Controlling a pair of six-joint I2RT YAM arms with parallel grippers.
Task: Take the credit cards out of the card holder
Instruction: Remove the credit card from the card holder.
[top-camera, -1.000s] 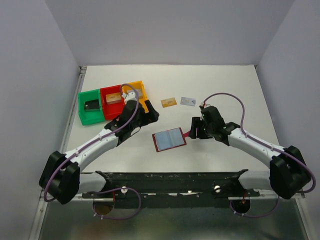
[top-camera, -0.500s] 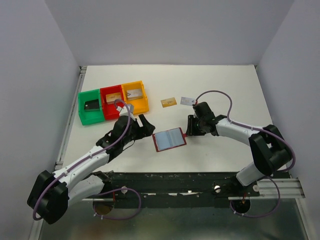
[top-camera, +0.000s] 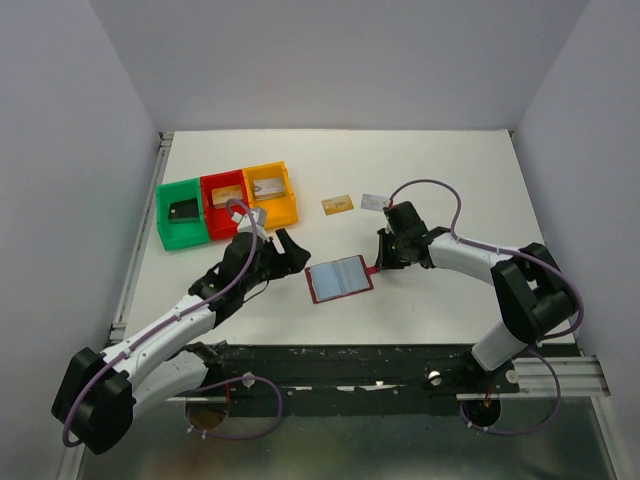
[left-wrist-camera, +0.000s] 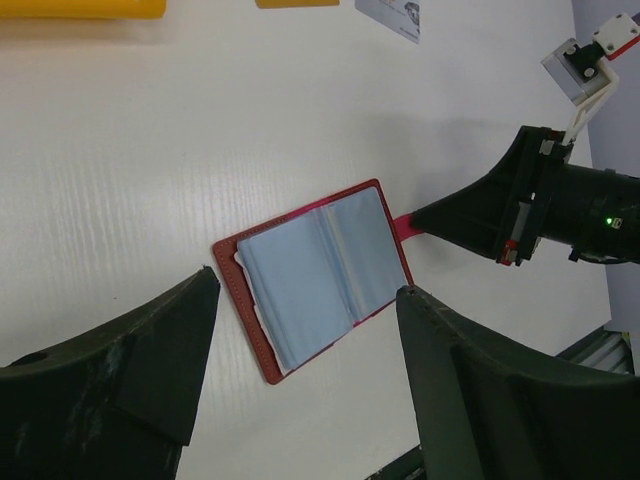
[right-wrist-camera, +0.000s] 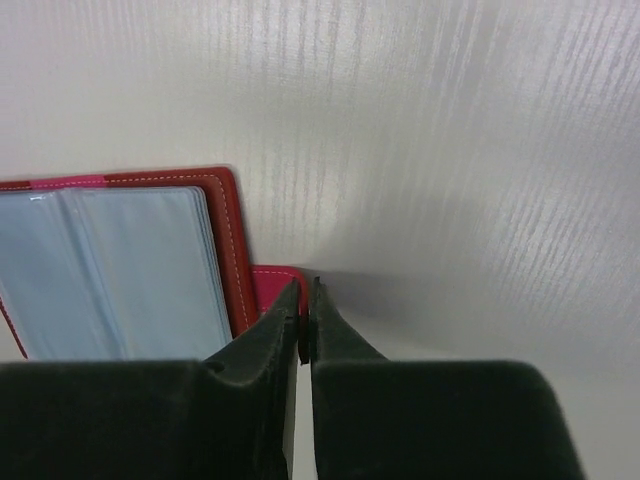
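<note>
Card holder (top-camera: 339, 278): lying open, blue lining up, mid-worktop toward the near edge
Right gripper (right-wrist-camera: 305, 300): jaws pinching its red snap tab (right-wrist-camera: 272, 288)
Left gripper (top-camera: 293, 250): jaws spread wide, just left of it, not touching

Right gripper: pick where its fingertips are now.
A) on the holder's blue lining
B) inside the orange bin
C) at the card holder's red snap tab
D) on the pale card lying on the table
C: in the right wrist view the right gripper has its jaws nearly together, pinching the red snap tab that sticks out from the edge of the open card holder.
</note>
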